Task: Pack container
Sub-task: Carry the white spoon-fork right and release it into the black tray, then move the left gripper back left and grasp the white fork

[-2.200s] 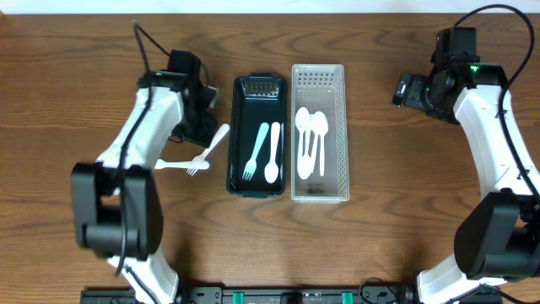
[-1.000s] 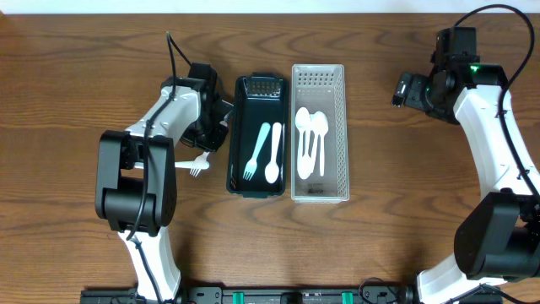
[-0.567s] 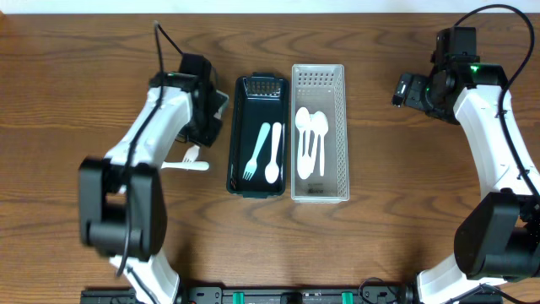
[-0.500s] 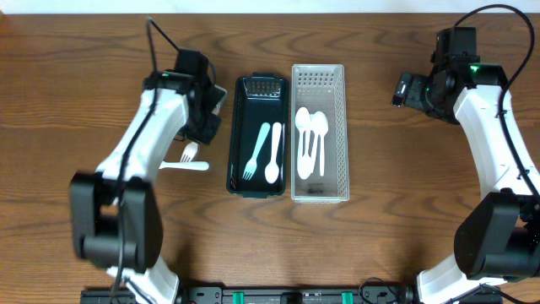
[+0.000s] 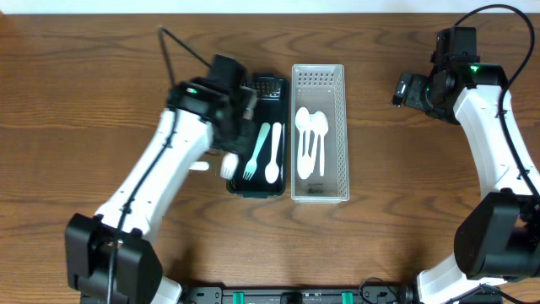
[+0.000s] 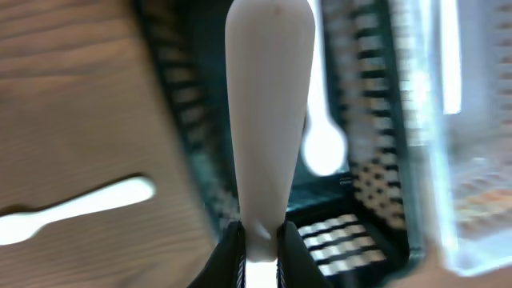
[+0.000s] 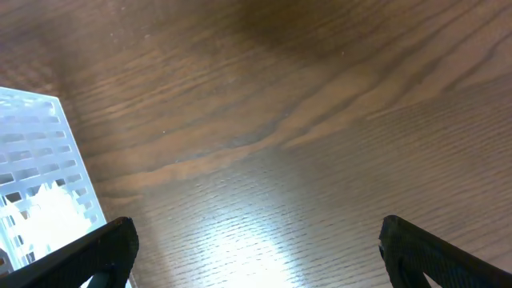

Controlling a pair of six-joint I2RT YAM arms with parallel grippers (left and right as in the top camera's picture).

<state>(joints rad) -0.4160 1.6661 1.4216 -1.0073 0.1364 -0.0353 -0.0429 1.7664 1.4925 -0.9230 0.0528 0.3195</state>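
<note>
My left gripper (image 5: 239, 118) is shut on a white fork (image 5: 229, 165), which hangs over the left edge of the dark green container (image 5: 257, 181). In the left wrist view the fork (image 6: 268, 104) runs up from between the fingers (image 6: 232, 256), blurred. A pale blue fork (image 5: 256, 152) and a white spoon (image 5: 272, 156) lie inside that container. The clear basket (image 5: 319, 190) to its right holds white spoons (image 5: 310, 139). A white spoon (image 6: 76, 210) lies on the wood left of the container. My right gripper (image 7: 264, 256) is open and empty, off to the far right (image 5: 405, 89).
Both containers sit side by side at the table's middle. Bare wood lies under the right gripper, with the clear basket's corner (image 7: 32, 160) at the left edge of its view. The left arm (image 5: 160, 177) crosses the table diagonally from the front left.
My left arm has swung right, carrying the white fork from the table beside the dark container to above its left edge. The white spoon stays on the wood. The right arm is still.
</note>
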